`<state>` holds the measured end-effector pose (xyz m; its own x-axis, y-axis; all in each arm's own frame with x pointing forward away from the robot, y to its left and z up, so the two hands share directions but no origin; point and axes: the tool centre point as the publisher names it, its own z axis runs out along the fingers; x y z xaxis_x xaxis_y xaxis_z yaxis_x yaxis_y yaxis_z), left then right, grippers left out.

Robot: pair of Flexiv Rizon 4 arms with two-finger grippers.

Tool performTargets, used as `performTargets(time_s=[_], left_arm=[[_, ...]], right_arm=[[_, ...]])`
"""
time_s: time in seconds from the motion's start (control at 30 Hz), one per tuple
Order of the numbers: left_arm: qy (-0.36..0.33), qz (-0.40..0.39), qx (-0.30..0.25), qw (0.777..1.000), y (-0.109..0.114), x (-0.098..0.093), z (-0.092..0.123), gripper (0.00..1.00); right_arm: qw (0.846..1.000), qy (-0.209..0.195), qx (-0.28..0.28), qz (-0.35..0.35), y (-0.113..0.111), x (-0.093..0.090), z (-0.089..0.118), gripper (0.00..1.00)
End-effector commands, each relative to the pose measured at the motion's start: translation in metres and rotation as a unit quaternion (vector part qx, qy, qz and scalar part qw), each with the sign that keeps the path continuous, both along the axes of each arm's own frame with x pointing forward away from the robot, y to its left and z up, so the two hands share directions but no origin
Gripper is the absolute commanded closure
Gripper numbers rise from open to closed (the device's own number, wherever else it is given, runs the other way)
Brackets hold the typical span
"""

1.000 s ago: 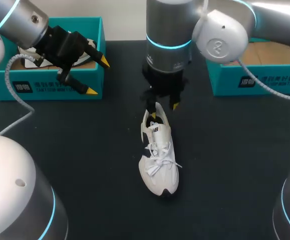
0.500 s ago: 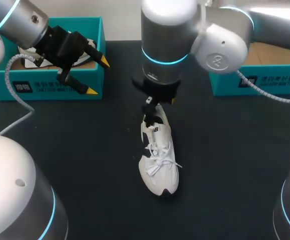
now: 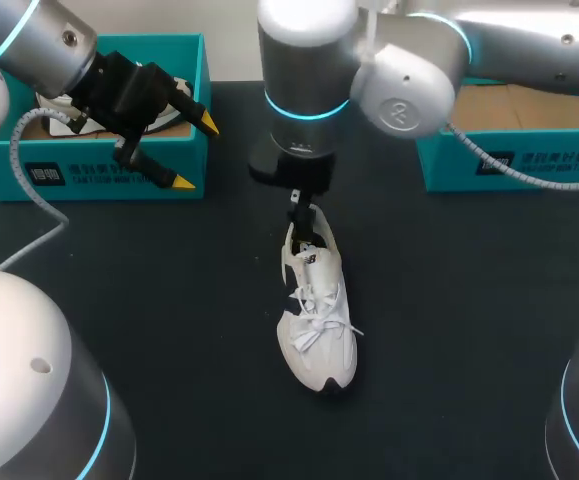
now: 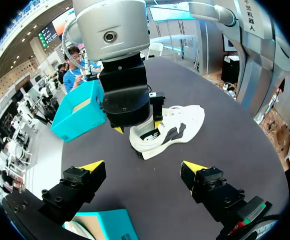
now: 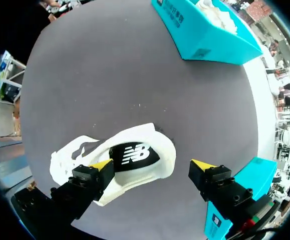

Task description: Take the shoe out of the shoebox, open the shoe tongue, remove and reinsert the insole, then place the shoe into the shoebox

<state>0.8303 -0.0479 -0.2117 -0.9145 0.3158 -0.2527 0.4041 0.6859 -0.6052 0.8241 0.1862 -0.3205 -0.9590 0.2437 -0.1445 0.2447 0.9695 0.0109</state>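
1. the white shoe (image 3: 316,310) stands on its sole on the dark worktop (image 3: 169,330), outside both boxes. its heel end is right under the right claw (image 5: 152,165) and its toe stretches away from that claw.
2. the right claw is spread wide and pinches nothing. one yellow-tipped finger (image 5: 87,182) hangs over the rim of the shoe's opening. the other (image 5: 215,182) is clear of the shoe, beside the heel over bare worktop. i cannot tell whether the first finger touches the shoe.
3. a dark insole (image 5: 134,155) shows inside the opening, between the two fingers and nearer the first one.
4. the laces (image 3: 314,325) lie crossed over the tongue, ahead of the right claw.
5. the left claw (image 3: 196,152) is well apart from the shoe, spread, with nothing between its fingers. the shoe lies ahead of it, with the right arm (image 4: 119,75) standing just over the shoe's heel.
6. the teal left shoebox (image 3: 89,175) sits just under and behind the left claw. white and dark things lie inside it, too hidden to name.
7. a second teal shoebox (image 3: 514,160) stands well apart from the right claw, on the far side from the left claw.
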Motion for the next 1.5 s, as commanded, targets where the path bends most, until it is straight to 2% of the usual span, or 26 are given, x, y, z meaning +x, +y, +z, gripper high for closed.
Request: performTargets(time_s=[0.03, 0.17, 0.23, 0.3, 0.33, 0.4, 0.43, 0.53, 0.77, 0.8, 0.83, 0.9, 1.0, 1.13, 1.2, 1.5], left_arm=[[0.0, 0.0, 0.001, 1.0, 0.0, 0.0, 0.0, 0.0], [0.0, 0.0, 0.001, 1.0, 0.0, 0.0, 0.0, 0.0], [0.0, 0.0, 0.001, 1.0, 0.0, 0.0, 0.0, 0.0], [0.0, 0.0, 0.001, 1.0, 0.0, 0.0, 0.0, 0.0], [0.0, 0.0, 0.001, 1.0, 0.0, 0.0, 0.0, 0.0], [0.0, 0.0, 0.001, 1.0, 0.0, 0.0, 0.0, 0.0], [0.0, 0.0, 0.001, 1.0, 0.0, 0.0, 0.0, 0.0], [0.0, 0.0, 0.001, 1.0, 0.0, 0.0, 0.0, 0.0], [0.0, 0.0, 0.001, 1.0, 0.0, 0.0, 0.0, 0.0], [0.0, 0.0, 0.001, 1.0, 0.0, 0.0, 0.0, 0.0], [0.0, 0.0, 0.001, 1.0, 0.0, 0.0, 0.0, 0.0], [0.0, 0.0, 0.001, 1.0, 0.0, 0.0, 0.0, 0.0], [0.0, 0.0, 0.001, 1.0, 0.0, 0.0, 0.0, 0.0], [0.0, 0.0, 0.001, 1.0, 0.0, 0.0, 0.0, 0.0], [0.0, 0.0, 0.001, 1.0, 0.0, 0.0, 0.0, 0.0], [0.0, 0.0, 0.001, 1.0, 0.0, 0.0, 0.0, 0.0]], right_arm=[[1.0, 0.006, 0.004, 0.002, 0.006, 0.013, -0.022, 0.0], [1.0, -0.001, 0.0, 0.012, 0.004, 0.019, -0.032, 0.0], [1.0, -0.004, -0.002, 0.015, 0.001, 0.022, -0.037, 0.07], [1.0, -0.005, -0.001, 0.018, -0.002, 0.024, -0.042, 0.1], [1.0, -0.006, -0.005, 0.026, -0.003, 0.025, -0.043, 0.18], [0.999, -0.005, -0.009, 0.033, -0.004, 0.027, -0.047, 0.24], [0.999, -0.002, -0.016, 0.039, -0.005, 0.028, -0.049, 0.35], [0.999, -0.002, -0.023, 0.046, -0.005, 0.031, -0.051, 0.5], [0.999, 0.0, -0.025, 0.048, -0.005, 0.035, -0.059, 0.62], [0.998, 0.001, -0.032, 0.045, -0.005, 0.034, -0.061, 0.68], [0.999, 0.001, -0.031, 0.043, -0.005, 0.034, -0.063, 0.83], [0.999, -0.003, -0.034, 0.033, -0.005, 0.033, -0.064, 0.98], [0.999, -0.011, -0.045, 0.02, -0.005, 0.032, -0.065, 1.0], [0.999, -0.024, -0.044, 0.011, -0.008, 0.031, -0.051, 1.0], [0.999, -0.014, -0.046, 0.005, -0.011, 0.03, -0.038, 1.0], [0.998, -0.035, -0.037, 0.023, -0.017, 0.03, 0.047, 1.0]])
